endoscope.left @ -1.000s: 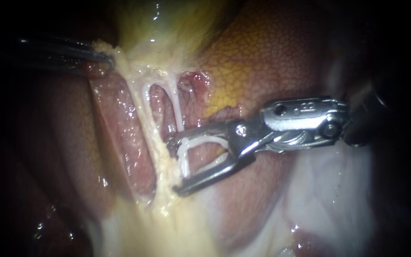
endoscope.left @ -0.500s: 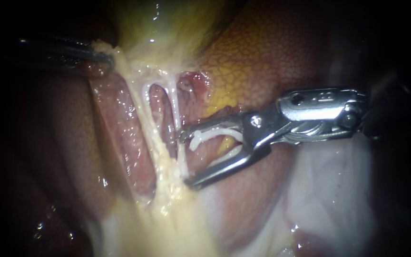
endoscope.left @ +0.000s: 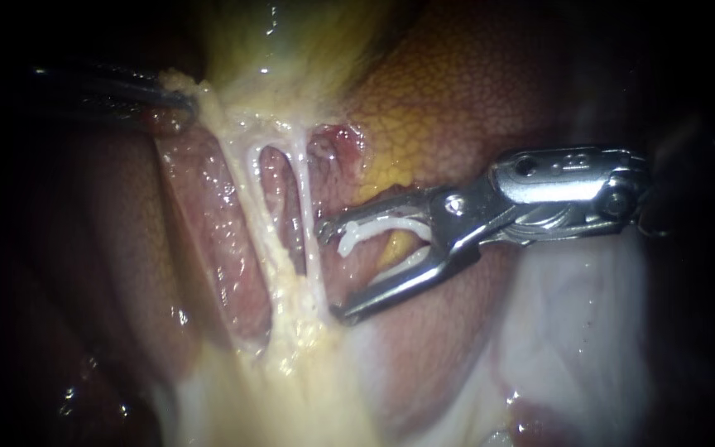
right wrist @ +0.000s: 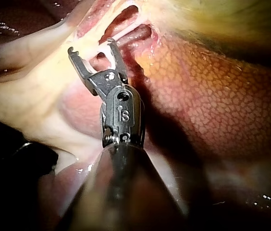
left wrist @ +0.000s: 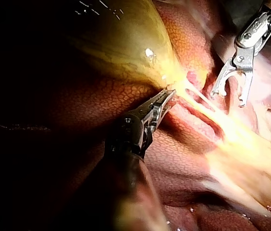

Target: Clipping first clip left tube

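Two pale tubes run side by side down the middle, the left tube (endoscope.left: 248, 178) and the right tube (endoscope.left: 305, 194). My right instrument (endoscope.left: 331, 270) comes in from the right with its jaws spread wide, and a white clip (endoscope.left: 384, 228) sits between them, touching both. The jaw tips lie just right of the right tube and enclose neither tube. My left instrument (endoscope.left: 177, 106) is shut on pale yellow tissue (endoscope.left: 208, 99) at the top of the tubes, below the gallbladder (endoscope.left: 291, 33). The wrist views show the same: left instrument (left wrist: 168, 95), right instrument (right wrist: 92, 48).
Mottled liver (endoscope.left: 473, 74) lies behind and to the right of the tubes, with more liver (endoscope.left: 109, 240) to the left. Pale yellow fatty tissue (endoscope.left: 291, 381) spreads below the tubes. Whitish tissue (endoscope.left: 573, 331) lies under the right instrument's shaft.
My right instrument has drawn back to the right with the clip. Its jaws, which reached across the right tube toward the left tube, now sit beside the right tube. The left instrument holds still.
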Robot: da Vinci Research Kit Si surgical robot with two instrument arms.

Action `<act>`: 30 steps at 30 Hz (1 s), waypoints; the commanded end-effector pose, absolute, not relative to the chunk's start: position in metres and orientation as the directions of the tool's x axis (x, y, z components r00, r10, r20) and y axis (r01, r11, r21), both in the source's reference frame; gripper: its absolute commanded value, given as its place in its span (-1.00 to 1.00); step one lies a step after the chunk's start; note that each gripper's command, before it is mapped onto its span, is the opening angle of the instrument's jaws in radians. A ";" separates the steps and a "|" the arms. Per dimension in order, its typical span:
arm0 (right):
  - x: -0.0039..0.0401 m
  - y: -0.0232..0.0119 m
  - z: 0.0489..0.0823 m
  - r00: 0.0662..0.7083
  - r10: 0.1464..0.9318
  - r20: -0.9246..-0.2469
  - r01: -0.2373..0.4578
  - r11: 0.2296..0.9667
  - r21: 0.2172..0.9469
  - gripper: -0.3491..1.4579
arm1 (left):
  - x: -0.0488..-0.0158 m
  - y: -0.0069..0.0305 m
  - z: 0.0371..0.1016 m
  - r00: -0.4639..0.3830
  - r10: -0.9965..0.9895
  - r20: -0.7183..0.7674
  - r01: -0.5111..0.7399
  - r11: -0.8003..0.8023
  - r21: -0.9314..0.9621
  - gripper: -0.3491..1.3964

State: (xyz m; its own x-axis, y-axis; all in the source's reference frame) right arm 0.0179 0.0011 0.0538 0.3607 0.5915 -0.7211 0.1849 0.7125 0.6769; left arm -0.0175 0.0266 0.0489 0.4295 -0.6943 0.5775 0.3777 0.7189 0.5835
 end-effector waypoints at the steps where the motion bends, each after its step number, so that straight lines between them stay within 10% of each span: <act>1: 0.0179 0.0010 0.0538 0.361 0.591 -0.721 0.185 0.712 0.677 -0.10 | -0.0175 0.0266 0.0489 0.429 -0.694 0.578 0.377 0.719 0.584 -1.00; 30: 0.0199 -0.0002 0.0551 0.351 0.610 -0.710 0.201 0.692 0.694 -0.12 | -0.0176 0.0264 0.0490 0.429 -0.694 0.578 0.379 0.719 0.582 -1.00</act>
